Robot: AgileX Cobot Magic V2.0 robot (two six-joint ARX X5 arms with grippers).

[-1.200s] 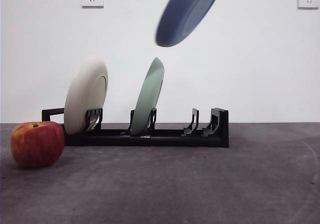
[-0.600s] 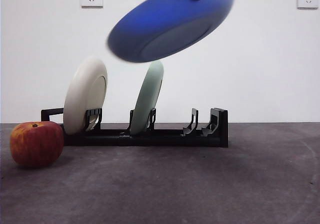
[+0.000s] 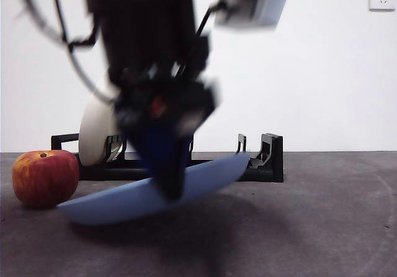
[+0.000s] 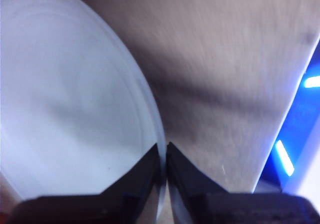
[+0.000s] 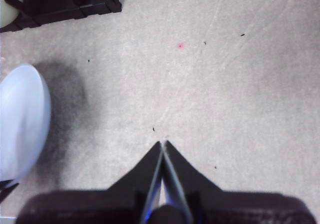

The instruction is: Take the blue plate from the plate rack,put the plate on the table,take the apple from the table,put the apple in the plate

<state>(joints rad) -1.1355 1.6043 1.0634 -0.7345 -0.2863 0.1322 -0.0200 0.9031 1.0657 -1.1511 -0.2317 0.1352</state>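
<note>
Low over the dark grey, rough-textured worktop [image 3: 322, 227], in front of the long black plastic plate rack [image 3: 270, 159], the left end effector [image 3: 169, 187] has the wide, dusty-blue matte plate [image 3: 118, 204]. Its jaws are pinched nearly together on the plate's rim, one either side; the left wrist view shows that clearly [image 4: 163, 151]. The plate is tilted, with the edge toward the red, yellow-streaked apple [image 3: 45, 178] lowest. That edge looks at or just above the worktop; blur stops me calling contact.

Step in hand: putting the plate down. The apple is untouched, just beside the plate's low edge.

Next move, my read: level the plate out, seat it flat, release the rim, back the arm off. Then go for the apple. Watch the low edge, since it could nudge the apple on the way down.

The right end effector [image 5: 162, 146] hangs over bare worktop, jaws closed or nearly so, gripping nothing, clear of the plate.

View differences:
- Front view: shows plate tilt, apple position, and a cream-white round plate [image 3: 96, 134] standing in the rack. The arm hides the grip itself and the rack's middle.
- Left wrist view: shows the grip on the rim and the plate's inner face [image 4: 65, 108].
- Right wrist view: shows a rack end [image 5: 65, 1], the plate's edge [image 5: 20, 119] and its shadow on the worktop. No apple.
</note>
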